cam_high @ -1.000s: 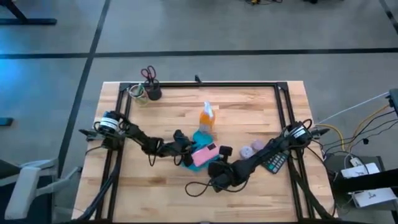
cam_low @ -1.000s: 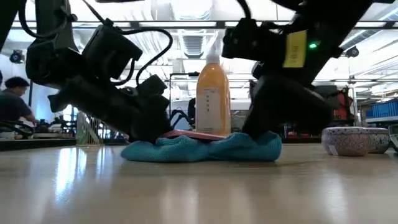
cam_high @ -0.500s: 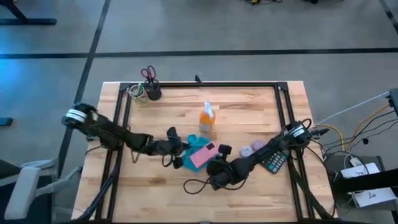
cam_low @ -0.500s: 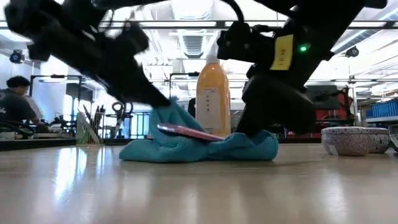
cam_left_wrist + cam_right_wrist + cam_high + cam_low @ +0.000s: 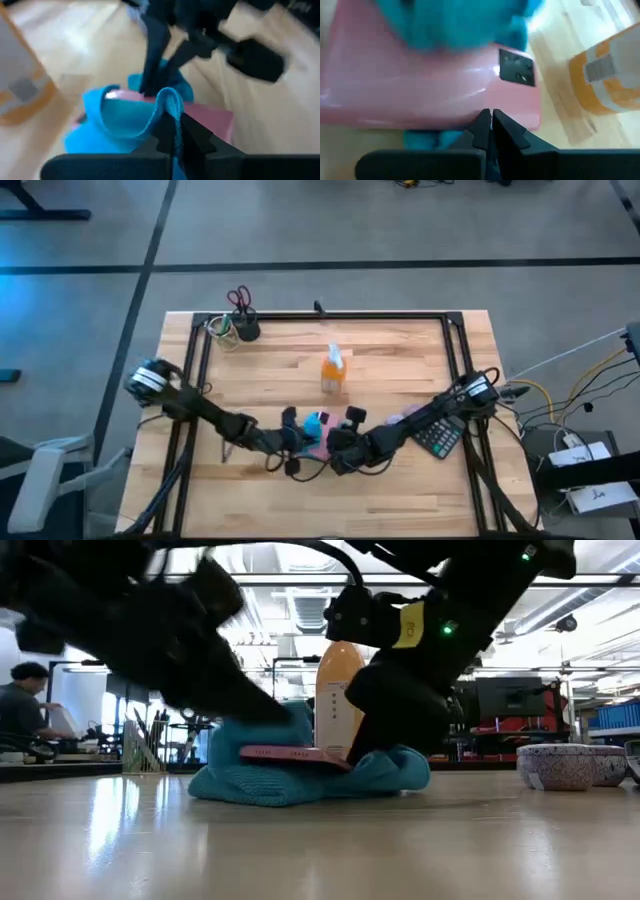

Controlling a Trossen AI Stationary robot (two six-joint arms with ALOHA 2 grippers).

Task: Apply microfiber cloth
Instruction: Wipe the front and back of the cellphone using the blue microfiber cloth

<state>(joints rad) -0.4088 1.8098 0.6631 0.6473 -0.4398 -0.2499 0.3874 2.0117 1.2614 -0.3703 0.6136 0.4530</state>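
Left gripper (image 5: 175,131): fingers pinched on a raised fold of the microfiber cloth (image 5: 125,117).
Right gripper (image 5: 491,122): fingers together, at the pink phone (image 5: 420,90) edge.
Cloth: bunched under both grippers, beneath the phone.
Orange bottle (image 5: 333,369): beyond both.

On the wooden bench (image 5: 400,360), both arms reach inward and meet near the middle of the front half. The left gripper (image 5: 291,442) and the right gripper (image 5: 338,448) sit close together over the blue cloth (image 5: 316,423), only a small patch of which shows between them, with a sliver of pink beside it. An orange bottle (image 5: 333,369) stands behind them toward the centre. A cup (image 5: 247,328) holding scissors (image 5: 238,299) stands at the back left corner. A calculator (image 5: 440,437) lies near the right edge
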